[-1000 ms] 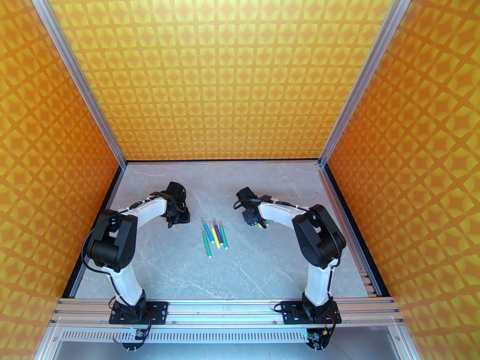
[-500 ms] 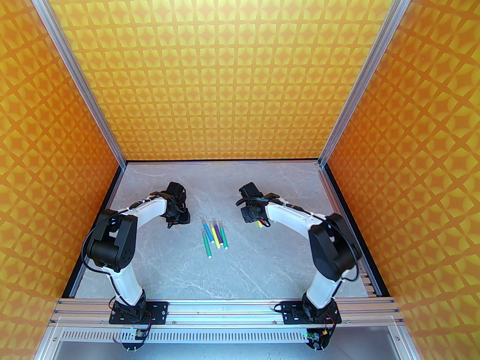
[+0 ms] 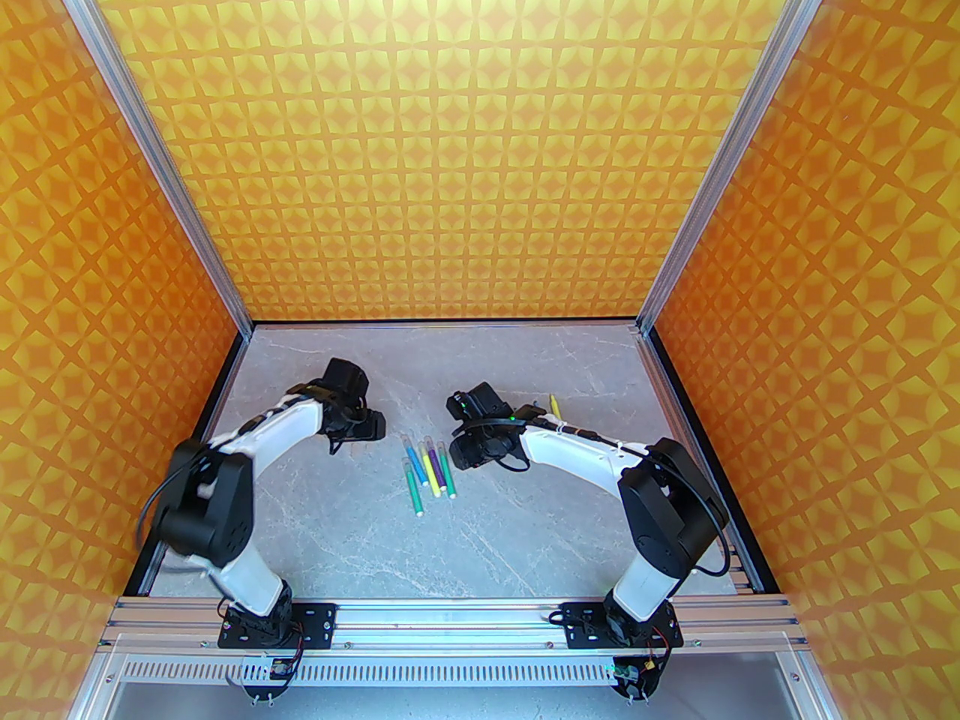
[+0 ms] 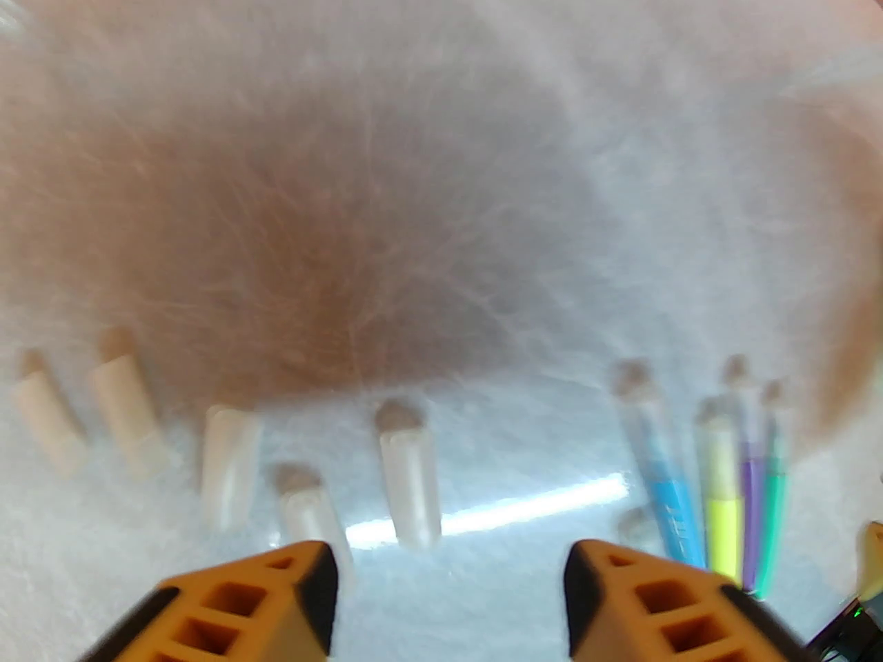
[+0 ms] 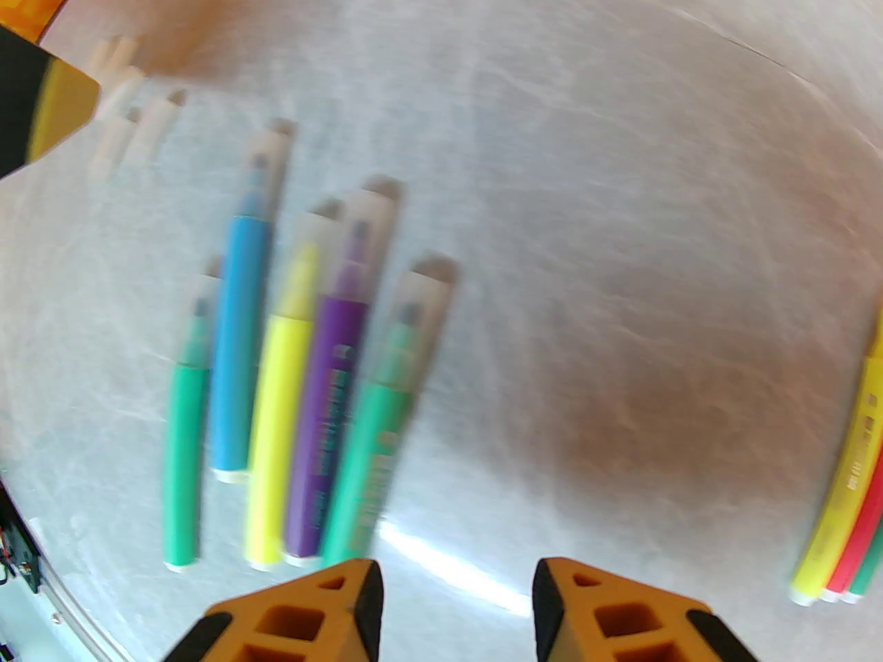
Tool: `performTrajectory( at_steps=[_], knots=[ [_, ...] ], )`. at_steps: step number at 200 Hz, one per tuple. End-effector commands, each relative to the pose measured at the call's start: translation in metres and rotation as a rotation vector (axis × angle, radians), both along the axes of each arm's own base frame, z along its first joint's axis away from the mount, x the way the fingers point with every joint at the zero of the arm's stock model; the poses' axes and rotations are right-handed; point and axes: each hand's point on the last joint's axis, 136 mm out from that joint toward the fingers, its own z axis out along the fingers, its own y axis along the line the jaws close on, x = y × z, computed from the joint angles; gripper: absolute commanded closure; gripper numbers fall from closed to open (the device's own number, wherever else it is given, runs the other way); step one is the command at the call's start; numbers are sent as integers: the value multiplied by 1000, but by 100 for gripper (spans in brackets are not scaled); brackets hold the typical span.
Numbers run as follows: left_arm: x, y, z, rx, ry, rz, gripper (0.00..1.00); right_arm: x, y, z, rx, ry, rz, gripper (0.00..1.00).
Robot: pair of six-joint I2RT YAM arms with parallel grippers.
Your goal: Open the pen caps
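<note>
Plainly, right gripper (image 5: 455, 597) and left gripper (image 4: 452, 576) stood wide open, holding nothing. Five capped pens (image 5: 324, 397) lay bunched between them, loose caps (image 4: 410, 480) by the left one. I judged a pinch there could catch two pens or scatter the bunch.

Top view bright, sharp; wrist views motion-blurred, bowed at edges (glare streak on the table (image 4: 483, 163)), soft brownish shadows.
</note>
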Motion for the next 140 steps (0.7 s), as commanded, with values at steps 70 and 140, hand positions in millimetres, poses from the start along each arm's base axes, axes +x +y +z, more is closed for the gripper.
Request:
performTrajectory(
  at_steps=[70, 140],
  knots=[
    [-30, -1, 47, -164, -270, 2, 18, -11, 30, -34, -23, 87, 11, 57],
    [-46, 3, 59, -187, -343, 6, 13, -10, 27, -48, -133, 95, 0, 61]
  ],
)
